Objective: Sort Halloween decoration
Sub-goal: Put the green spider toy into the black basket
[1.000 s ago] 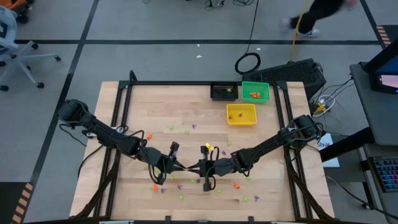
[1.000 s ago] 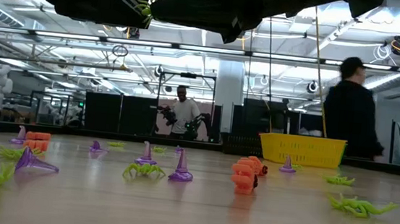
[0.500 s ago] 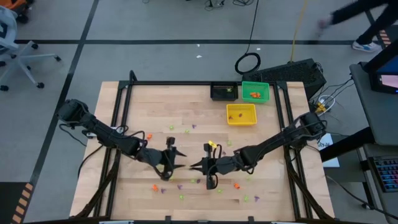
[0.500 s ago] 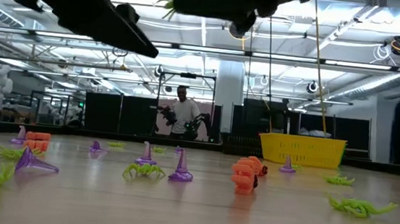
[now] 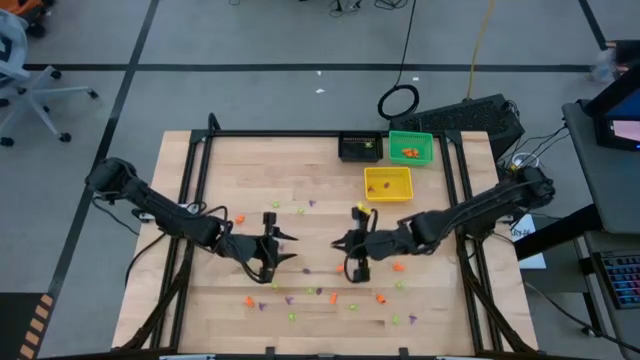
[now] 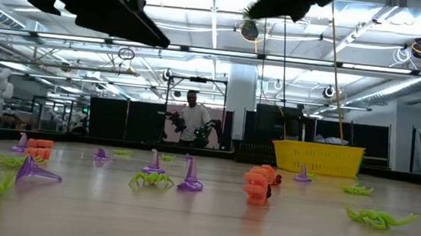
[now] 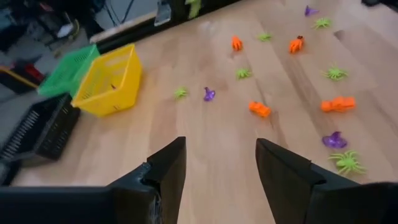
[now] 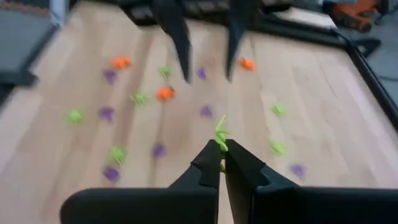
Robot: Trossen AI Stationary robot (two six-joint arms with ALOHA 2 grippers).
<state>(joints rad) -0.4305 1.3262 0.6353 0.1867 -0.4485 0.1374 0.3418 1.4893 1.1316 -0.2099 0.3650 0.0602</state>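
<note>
Tiny orange, purple and light-green Halloween trinkets (image 5: 300, 295) lie scattered on the wooden table. My right gripper (image 5: 338, 243) hangs above the table's middle, shut on a light-green spider (image 8: 221, 135). It also shows at the top of the low view, as does the spider (image 6: 247, 13). My left gripper (image 5: 288, 249) faces it from the left, open, with nothing between its fingers (image 7: 166, 172); below them is bare wood. My right gripper pinches the light-green spider by its lower part (image 8: 221, 148) between the free ends of its two fingers. Most of the spider sticks out beyond the tips. It is lifted well clear of the table.
At the far right stand a black bin (image 5: 360, 148), a green bin (image 5: 411, 148) with orange pieces in it, and a yellow bin (image 5: 388, 183). Loose trinkets lie thickest near the front edge (image 5: 350, 300). People stand in the room beyond the table (image 6: 190, 120).
The two grippers were tip to tip over the table's middle. My left gripper has opened and let go of the green spider, drawing back a little. My right gripper, still shut on the spider, has risen and moved toward the table's right and far edge.
</note>
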